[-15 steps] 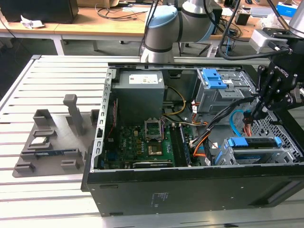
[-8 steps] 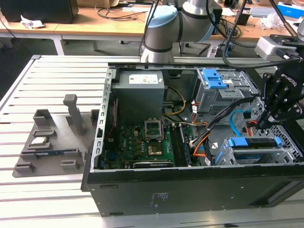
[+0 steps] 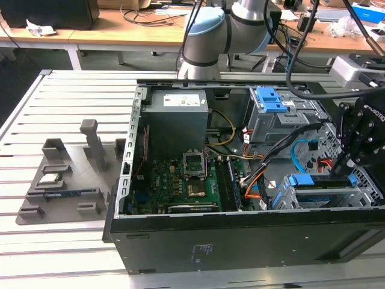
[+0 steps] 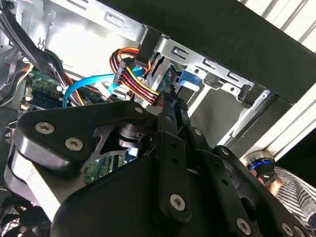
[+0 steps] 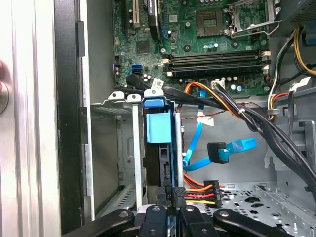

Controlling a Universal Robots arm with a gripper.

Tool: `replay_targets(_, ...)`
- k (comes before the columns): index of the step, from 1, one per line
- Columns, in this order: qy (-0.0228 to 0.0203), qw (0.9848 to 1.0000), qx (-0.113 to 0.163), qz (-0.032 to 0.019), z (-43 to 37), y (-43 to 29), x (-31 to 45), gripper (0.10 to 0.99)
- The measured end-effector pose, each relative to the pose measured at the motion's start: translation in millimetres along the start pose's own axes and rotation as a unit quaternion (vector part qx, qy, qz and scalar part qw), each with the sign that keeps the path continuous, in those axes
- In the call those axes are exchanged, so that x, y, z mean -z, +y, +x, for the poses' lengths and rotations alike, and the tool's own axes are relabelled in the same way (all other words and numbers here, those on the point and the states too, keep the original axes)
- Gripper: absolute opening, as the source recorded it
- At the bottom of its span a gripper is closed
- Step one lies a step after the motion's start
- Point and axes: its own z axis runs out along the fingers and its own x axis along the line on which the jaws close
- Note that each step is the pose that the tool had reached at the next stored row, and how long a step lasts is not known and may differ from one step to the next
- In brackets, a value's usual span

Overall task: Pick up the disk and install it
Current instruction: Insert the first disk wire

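**Disk stands on edge in its bay, tool directly above**

An open computer case (image 3: 240, 180) lies on the slatted worktop (image 3: 60, 108). At its front corner, the disk (image 5: 159, 148) sits edgewise in the drive cage (image 3: 325, 195), long axis along the cage. The tool (image 5: 170, 197) is clamped on the disk's upper edge.

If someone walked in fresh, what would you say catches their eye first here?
Probably the open computer case on the slatted table, its green circuit board bare. Next, the black hand at the exterior view's right, reaching down onto the blue-framed disk standing on edge in its metal cage.
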Motion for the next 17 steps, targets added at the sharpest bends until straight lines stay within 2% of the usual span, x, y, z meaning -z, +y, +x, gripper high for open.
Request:
replay_targets(5, 0.0001, 1.0, 0.0, 0.0, -0.5, -0.2, -3.8, 0.165)
replay_targets(17, 0.0001, 1.0, 0.001, 0.0001, -1.2, -0.6, -6.4, 0.165)
